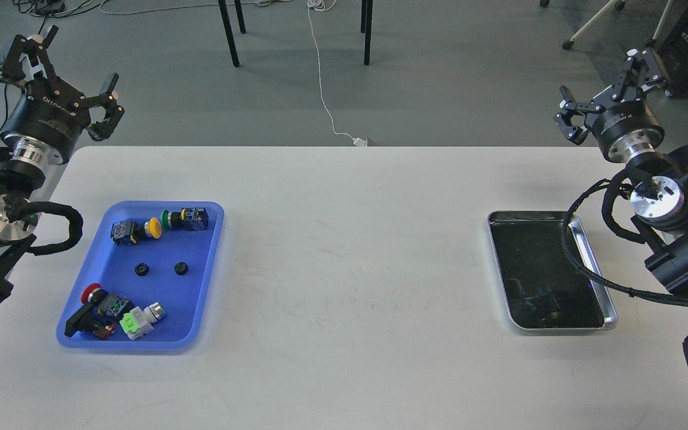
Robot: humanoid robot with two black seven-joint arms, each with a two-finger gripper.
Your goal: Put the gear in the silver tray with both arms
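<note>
Beyond table, both grippers raised, spread.

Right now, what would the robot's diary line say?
left gripper open, raised | right gripper open, raised | gears in blue tray | silver tray empty | step: not begun

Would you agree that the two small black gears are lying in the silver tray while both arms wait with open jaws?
Not quite: the head view shows the two gears in the blue tray. The silver tray holds nothing. Both grippers, left and right, do wait open.
</note>
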